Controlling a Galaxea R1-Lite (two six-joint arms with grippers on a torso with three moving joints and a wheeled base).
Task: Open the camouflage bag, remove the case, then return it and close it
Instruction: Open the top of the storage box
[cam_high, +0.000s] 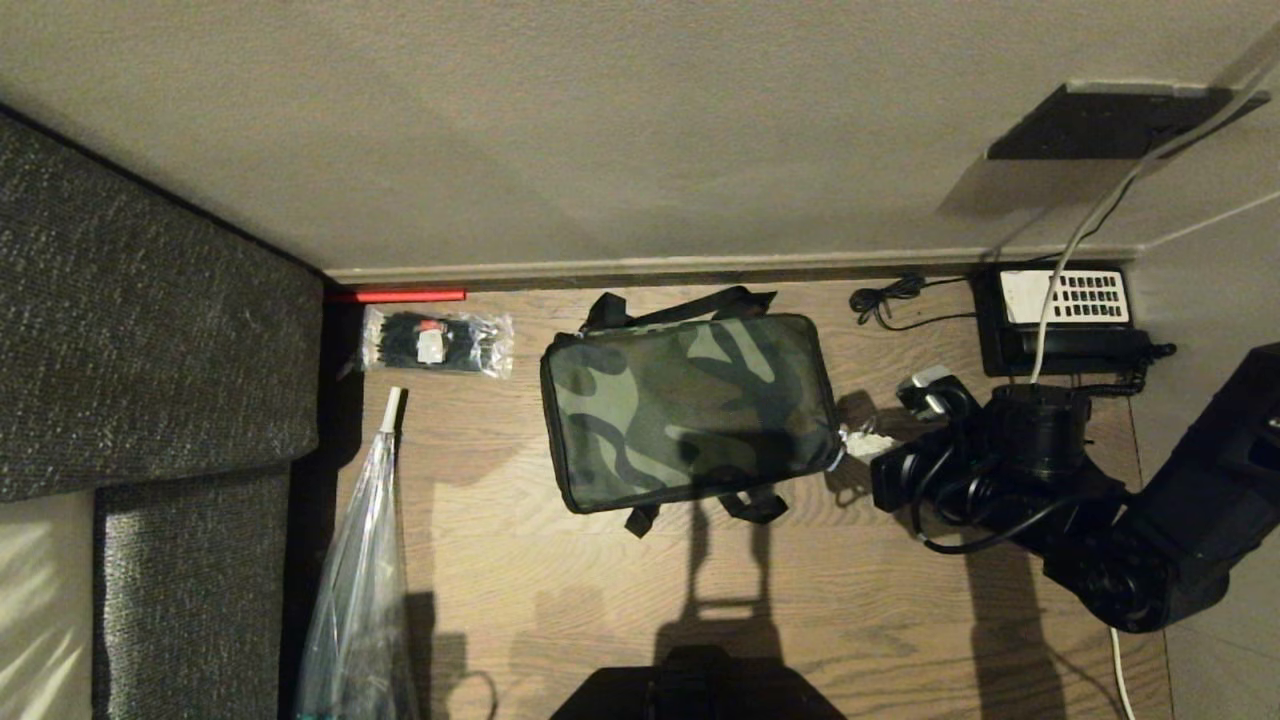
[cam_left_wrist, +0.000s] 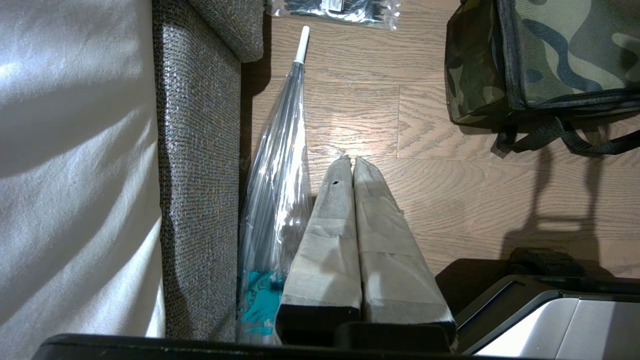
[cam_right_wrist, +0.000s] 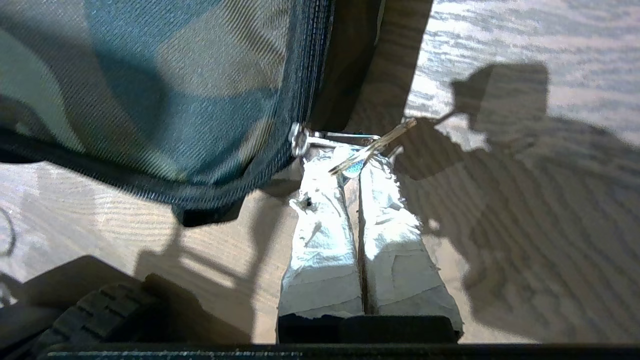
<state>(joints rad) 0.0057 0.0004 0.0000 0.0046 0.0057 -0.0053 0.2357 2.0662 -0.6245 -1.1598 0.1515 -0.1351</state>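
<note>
So we hold the zipper pull (cam_right_wrist: 345, 137) between our pinched right gripper (cam_right_wrist: 356, 165) at the camouflage bag (cam_high: 688, 408)'s 3 o'clock corner (left gripper (cam_left_wrist: 352, 162) idle, fingers together). The lid looks zipped; whether we're opening or finishing, we can't tell, and no case shows.

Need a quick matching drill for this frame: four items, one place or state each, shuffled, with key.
Items:
1. camouflage bag
2. right gripper
3. left gripper
4. packet of black ties

Places or states:
A. shut, off to the side above bare wood floor near the clear umbrella
B. pinching the zipper pull at the bag's corner
C. lying by the wall near the sofa
D. closed, resting on the floor

Pairs: 1-D, 2-B, 3-A, 4-C
</note>
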